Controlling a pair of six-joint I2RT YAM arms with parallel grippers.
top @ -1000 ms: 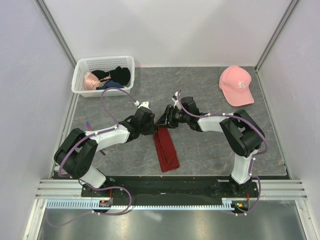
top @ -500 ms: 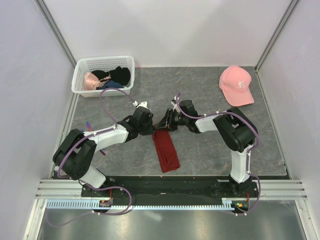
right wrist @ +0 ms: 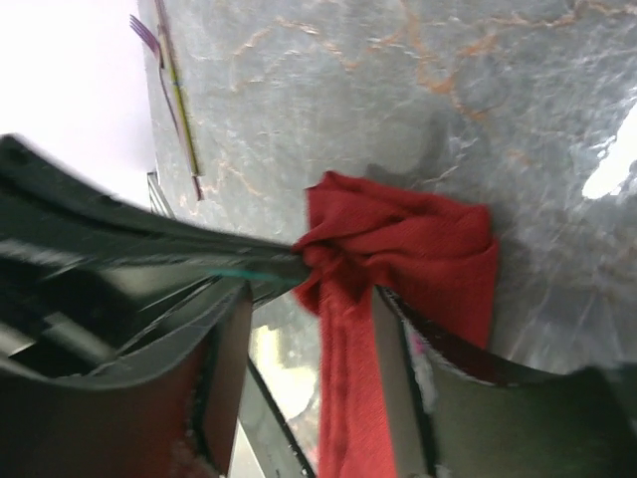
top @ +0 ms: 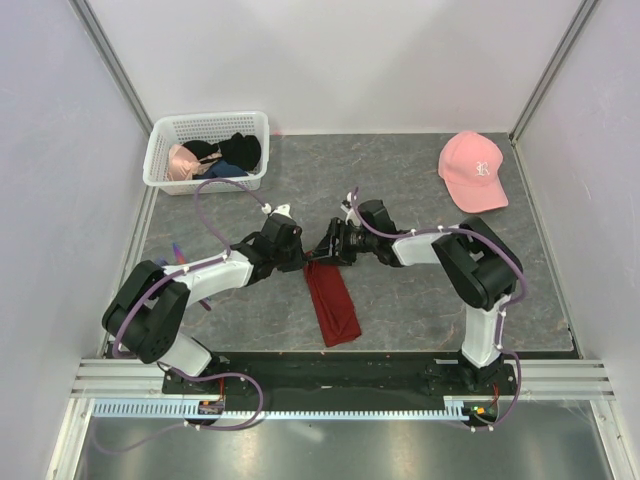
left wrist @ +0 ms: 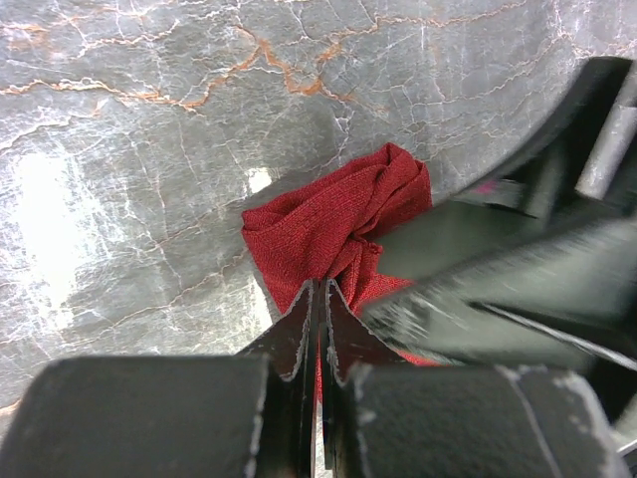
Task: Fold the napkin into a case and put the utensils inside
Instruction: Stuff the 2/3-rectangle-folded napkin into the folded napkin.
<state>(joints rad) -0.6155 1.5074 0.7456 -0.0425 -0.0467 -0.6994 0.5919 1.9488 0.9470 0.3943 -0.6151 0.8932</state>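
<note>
The dark red napkin [top: 332, 305] lies as a narrow folded strip between the arms, its far end bunched up. My left gripper [top: 299, 259] is shut on that bunched end, with cloth [left wrist: 338, 219] pinched between the jaws [left wrist: 320, 299]. My right gripper [top: 326, 248] is open and straddles the same end of the cloth [right wrist: 398, 249], one finger [right wrist: 224, 358] on each side; the left gripper's tip meets the cloth between them. The utensils, thin with purple handles [right wrist: 171, 95], lie on the table to the left, mostly hidden under the left arm in the top view [top: 179, 250].
A white basket [top: 160, 160] with pink and black garments stands at the back left. A pink baseball cap [top: 472, 170] lies at the back right. Grey walls enclose the stone-patterned table on three sides.
My right gripper has moved a little toward the near side and closer to the napkin's far end. The left gripper has barely moved, and the cloth's end has bunched up.
</note>
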